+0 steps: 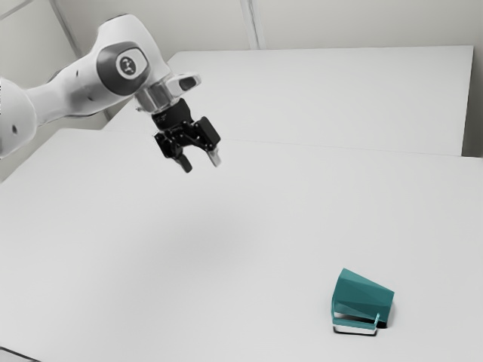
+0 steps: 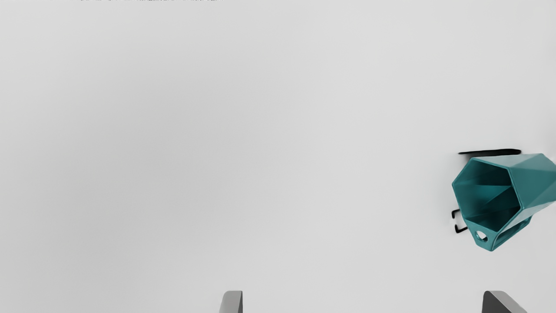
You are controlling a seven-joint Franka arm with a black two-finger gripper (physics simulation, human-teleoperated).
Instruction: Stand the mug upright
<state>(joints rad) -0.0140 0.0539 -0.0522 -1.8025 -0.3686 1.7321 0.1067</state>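
a robotic gripper hangs above a white table, fingers spread wide and holding nothing, while at the exterior view's right a teal mug lies tipped over, apparently resting partly on its handle.

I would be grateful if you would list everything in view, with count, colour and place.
Faceted mug: one, teal, lying on its side on the table, at the exterior view's lower right.
Mug handle: one, teal, on the mug's side.
Table: one, white, under the mug.
Flat surface: one, white, beyond the table.
Walls: at least two, pale grey, in the background.
Franka arm: one, white and grey, at the exterior view's upper left.
Jaws: one pair, black with grey tips, standing apart above the table.
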